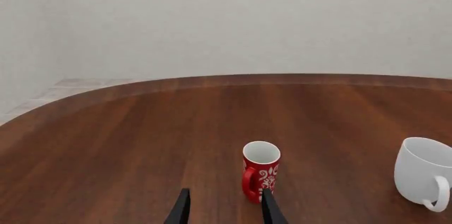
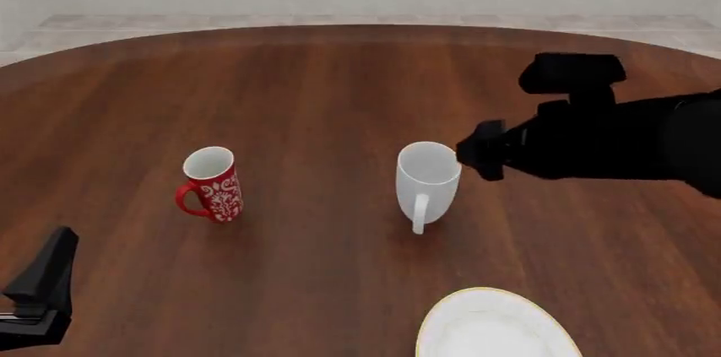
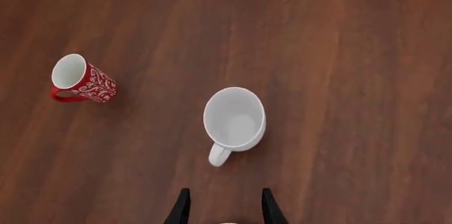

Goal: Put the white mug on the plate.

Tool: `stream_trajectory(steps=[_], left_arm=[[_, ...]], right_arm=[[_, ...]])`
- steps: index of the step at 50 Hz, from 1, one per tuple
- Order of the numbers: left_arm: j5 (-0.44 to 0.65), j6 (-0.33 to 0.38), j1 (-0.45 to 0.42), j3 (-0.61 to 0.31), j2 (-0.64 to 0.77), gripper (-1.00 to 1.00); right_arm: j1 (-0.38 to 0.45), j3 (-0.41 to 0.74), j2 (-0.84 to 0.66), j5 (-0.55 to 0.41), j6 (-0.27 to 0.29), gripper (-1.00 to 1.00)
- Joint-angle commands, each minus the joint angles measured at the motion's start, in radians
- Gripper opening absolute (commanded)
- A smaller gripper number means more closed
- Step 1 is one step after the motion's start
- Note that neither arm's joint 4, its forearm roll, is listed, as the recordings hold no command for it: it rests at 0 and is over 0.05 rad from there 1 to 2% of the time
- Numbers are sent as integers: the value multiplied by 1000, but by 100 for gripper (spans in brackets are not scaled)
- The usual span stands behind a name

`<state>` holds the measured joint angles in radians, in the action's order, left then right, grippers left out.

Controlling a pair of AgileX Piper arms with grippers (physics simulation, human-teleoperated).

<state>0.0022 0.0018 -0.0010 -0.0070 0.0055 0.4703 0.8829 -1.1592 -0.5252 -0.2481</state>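
The glossy white mug [image 2: 427,180] stands upright mid-frame on the grained wooden table [image 2: 338,87], handle toward the camera. The round plate [image 2: 496,327] sits at the bottom edge. The right gripper [image 3: 222,208] hovers above the mug, jaws spread; the left gripper [image 1: 224,208] likewise gapes, empty.

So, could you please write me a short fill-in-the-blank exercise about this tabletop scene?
1. The white mug stands upright on the ____ table, not on the plate.
2. The smaller mug with the floral pattern is ____.
3. In the front view, the arm nearest the white mug is the ____ one.
4. The right claw is open and holds ____.

Missing words: wooden; red; right; nothing
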Motion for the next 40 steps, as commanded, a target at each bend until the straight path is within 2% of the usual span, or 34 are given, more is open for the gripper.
stream_trajectory(steps=[1,5,7,12,40], left_arm=[[-1,0,0,2,0,100],[-2,-1,0,2,0,100],[-2,0,0,2,0,100],[-2,0,0,2,0,100],[0,-1,0,2,-2,100]], right_arm=[[46,10,-67,16,-97,100],[41,-8,-76,33,-138,100],[48,-24,-81,48,-176,100],[56,-54,-103,84,-214,100],[35,-72,-194,154,-184,100]])
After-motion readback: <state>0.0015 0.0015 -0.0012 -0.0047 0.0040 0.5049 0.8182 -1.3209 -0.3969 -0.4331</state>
